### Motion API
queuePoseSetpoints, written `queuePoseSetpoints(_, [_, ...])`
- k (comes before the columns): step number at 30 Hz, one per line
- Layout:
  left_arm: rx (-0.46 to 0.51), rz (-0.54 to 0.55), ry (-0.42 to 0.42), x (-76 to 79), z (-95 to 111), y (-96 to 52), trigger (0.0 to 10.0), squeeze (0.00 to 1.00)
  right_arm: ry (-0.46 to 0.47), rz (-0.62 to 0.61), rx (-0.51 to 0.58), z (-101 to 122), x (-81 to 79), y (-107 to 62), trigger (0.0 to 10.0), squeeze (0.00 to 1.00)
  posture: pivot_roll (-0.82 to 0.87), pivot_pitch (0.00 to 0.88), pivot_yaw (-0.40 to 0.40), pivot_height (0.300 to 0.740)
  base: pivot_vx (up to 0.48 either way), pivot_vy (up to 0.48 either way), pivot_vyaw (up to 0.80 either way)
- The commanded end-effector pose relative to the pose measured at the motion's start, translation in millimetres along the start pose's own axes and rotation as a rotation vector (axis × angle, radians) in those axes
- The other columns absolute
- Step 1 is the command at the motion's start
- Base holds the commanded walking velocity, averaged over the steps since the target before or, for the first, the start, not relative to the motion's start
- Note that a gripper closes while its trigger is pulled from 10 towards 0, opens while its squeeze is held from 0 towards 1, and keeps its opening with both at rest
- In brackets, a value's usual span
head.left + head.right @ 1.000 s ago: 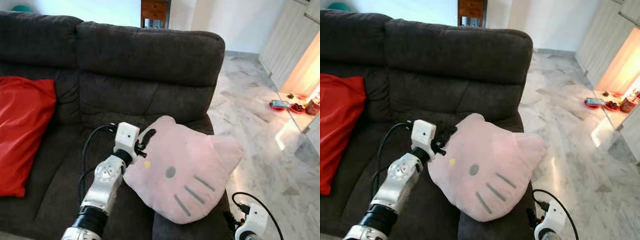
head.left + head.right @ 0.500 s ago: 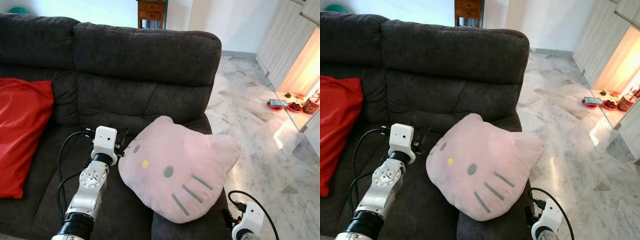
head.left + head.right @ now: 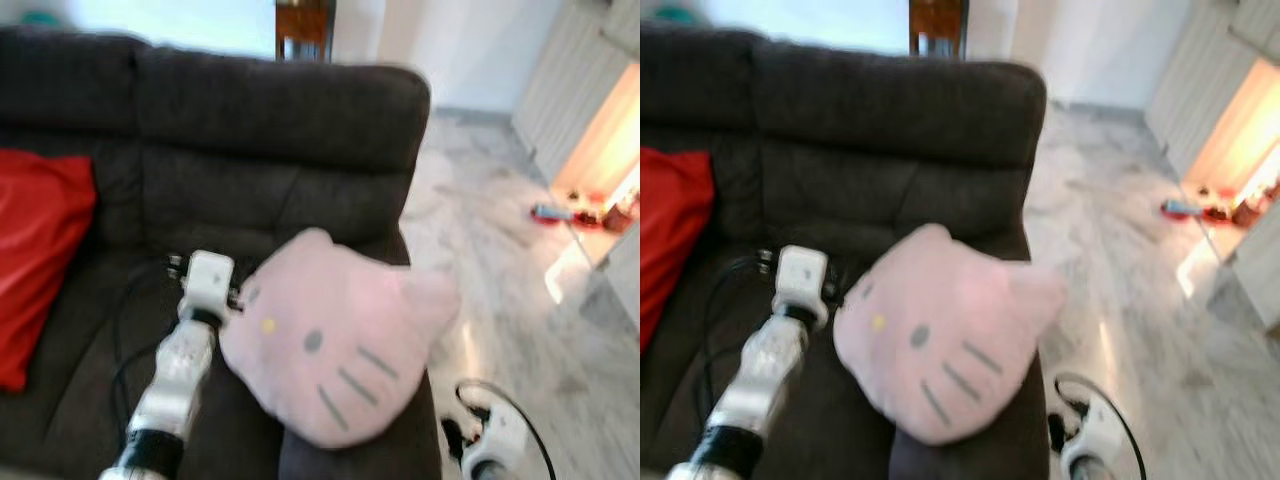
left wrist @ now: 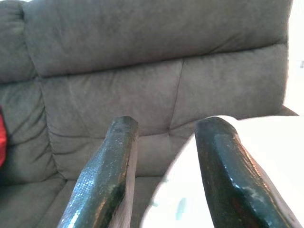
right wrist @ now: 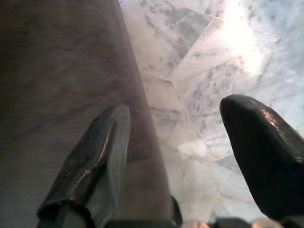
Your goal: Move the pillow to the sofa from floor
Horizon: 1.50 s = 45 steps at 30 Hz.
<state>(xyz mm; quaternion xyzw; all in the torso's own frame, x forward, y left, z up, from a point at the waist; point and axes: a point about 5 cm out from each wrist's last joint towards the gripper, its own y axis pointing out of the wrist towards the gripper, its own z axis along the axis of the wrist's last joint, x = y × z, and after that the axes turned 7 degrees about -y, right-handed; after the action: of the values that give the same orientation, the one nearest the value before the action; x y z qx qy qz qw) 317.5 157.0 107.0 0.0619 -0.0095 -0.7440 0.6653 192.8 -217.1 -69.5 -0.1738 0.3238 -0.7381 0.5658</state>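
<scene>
Left tool [image 4: 166, 156], fingers apart, beside pink pillow [image 3: 335, 340] on sofa [image 3: 280, 130], near red cushion [image 3: 40, 240].

Both head views are smeared by motion blur, softening the dark sofa [image 3: 250, 130] and the pink pillow [image 3: 335, 340]. Warm orange light glares from the far right, washing out the marble floor [image 3: 500, 230] there. In the left wrist view the pillow burns out to near white. The right wrist view shows a bright glare patch on the floor, with the sofa's side blurred.
</scene>
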Motion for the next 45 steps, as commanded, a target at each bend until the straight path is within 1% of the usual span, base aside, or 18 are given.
queuePoseSetpoints(1, [0.018, -0.021, 0.003, 6.0, 3.7, 1.5, 10.0, 0.0, 0.013, -0.016, 0.01, 2.0, 4.8, -0.2, 10.0, 0.0, 0.05, 0.0, -0.087, 0.74, 0.0, -0.24, -0.64])
queuePoseSetpoints(10, [0.034, -0.039, -0.02, 8.8, 5.7, 1.1, 10.0, 0.0, 0.009, -0.016, 0.018, 2.2, 4.7, -0.3, 10.0, 0.0, 0.06, 0.0, -0.091, 0.74, 0.0, 0.0, -0.13])
queuePoseSetpoints(13, [0.048, -0.114, -0.004, 17.8, 9.3, 0.8, 10.0, 0.0, 0.005, -0.015, 0.015, 1.6, 4.7, -0.4, 10.0, 0.0, 0.06, 0.0, -0.092, 0.74, 0.0, 0.0, 0.0])
queuePoseSetpoints(14, [0.06, -0.189, 0.026, 25.9, 13.3, 0.9, 10.0, 0.0, 0.003, -0.014, 0.014, 1.4, 4.7, -0.5, 10.0, 0.0, 0.05, 0.0, -0.094, 0.74, 0.0, 0.0, 0.0])
queuePoseSetpoints(17, [0.082, -0.306, 0.064, 39.2, 24.4, 1.6, 10.0, 0.0, 0.002, -0.014, 0.013, 1.2, 4.8, -0.5, 10.0, 0.0, 0.06, 0.0, -0.095, 0.74, 0.0, 0.0, 0.0])
queuePoseSetpoints(18, [0.081, -0.419, 0.062, 53.4, 31.8, 0.8, 10.0, 0.0, 0.0, -0.014, 0.011, 1.0, 4.9, -0.6, 10.0, 0.0, 0.06, 0.0, -0.096, 0.74, 0.0, 0.0, 0.0])
queuePoseSetpoints(19, [0.071, -0.46, 0.058, 58.6, 32.8, 0.0, 10.0, 0.0, 0.0, -0.014, 0.01, 1.0, 4.9, -0.6, 10.0, 0.0, 0.06, 0.0, -0.095, 0.74, 0.0, 0.0, 0.0])
queuePoseSetpoints(22, [0.012, -0.567, 0.011, 71.8, 30.3, -3.5, 10.0, 0.0, -0.003, -0.017, 0.005, 0.3, 4.9, -0.6, 10.0, 0.0, 0.06, 0.0, -0.094, 0.74, 0.0, 0.0, 0.0])
queuePoseSetpoints(25, [-0.063, -0.651, -0.092, 79.2, 25.9, -7.6, 10.0, 0.0, -0.004, -0.015, 0.002, 0.0, 4.5, -0.6, 10.0, 0.0, 0.06, 0.0, -0.093, 0.74, 0.0, 0.0, 0.0])
queuePoseSetpoints(28, [-0.162, -0.711, -0.184, 78.1, 16.2, -11.6, 10.0, 0.0, -0.011, -0.01, -0.002, -0.6, 3.5, -0.5, 10.0, 0.0, 0.06, 0.0, -0.094, 0.74, 0.0, 0.0, 0.0])
queuePoseSetpoints(29, [-0.191, -0.715, -0.244, 75.7, 13.1, -12.2, 10.0, 0.0, -0.011, -0.01, -0.004, -0.8, 3.3, -0.5, 10.0, 0.0, 0.06, 0.0, -0.094, 0.74, 0.0, 0.0, 0.0])
queuePoseSetpoints(31, [-0.206, -0.715, -0.277, 73.8, 11.2, -12.2, 10.0, 0.0, -0.01, -0.01, -0.004, -0.9, 3.2, -0.5, 10.0, 0.0, 0.06, 0.0, -0.094, 0.74, 0.0, 0.0, 0.0])
queuePoseSetpoints(34, [-0.25, -0.746, -0.295, 70.1, 6.3, -12.7, 10.0, 0.0, -0.009, -0.008, -0.004, -1.3, 2.7, -0.6, 10.0, 0.0, 0.06, 0.0, -0.091, 0.74, 0.0, 0.0, 0.0])
queuePoseSetpoints(35, [-0.259, -0.79, -0.263, 73.2, 7.9, -14.0, 10.0, 0.0, -0.005, -0.01, -0.003, -1.3, 2.9, -0.6, 10.0, 0.0, 0.06, 0.0, -0.092, 0.74, 0.0, 0.0, 0.0])
queuePoseSetpoints(37, [-0.258, -0.825, -0.253, 76.8, 12.6, -14.4, 10.0, 0.0, -0.007, -0.01, -0.004, -1.3, 2.7, -0.6, 10.0, 0.0, 0.06, 0.0, -0.092, 0.74, 0.0, 0.0, 0.0])
queuePoseSetpoints(41, [-0.263, -0.94, -0.266, 92.6, 26.1, -19.0, 10.0, 0.0, -0.006, -0.01, -0.004, -1.7, 2.2, -0.7, 10.0, 0.0, 0.06, 0.0, -0.093, 0.74, 0.0, 0.0, 0.0])
queuePoseSetpoints(43, [-0.295, -1.003, -0.268, 98.4, 24.8, -24.1, 10.0, 0.0, -0.012, -0.006, -0.006, -2.0, 1.1, -0.6, 10.0, 0.0, 0.06, 0.0, -0.096, 0.74, 0.0, 0.0, 0.0])
queuePoseSetpoints(45, [-0.318, -1.019, -0.29, 98.5, 23.0, -25.2, 10.0, 0.0, -0.015, -0.003, -0.007, -2.2, 0.3, -0.5, 10.0, 0.0, 0.06, 0.0, -0.095, 0.74, 0.0, 0.0, 0.0])
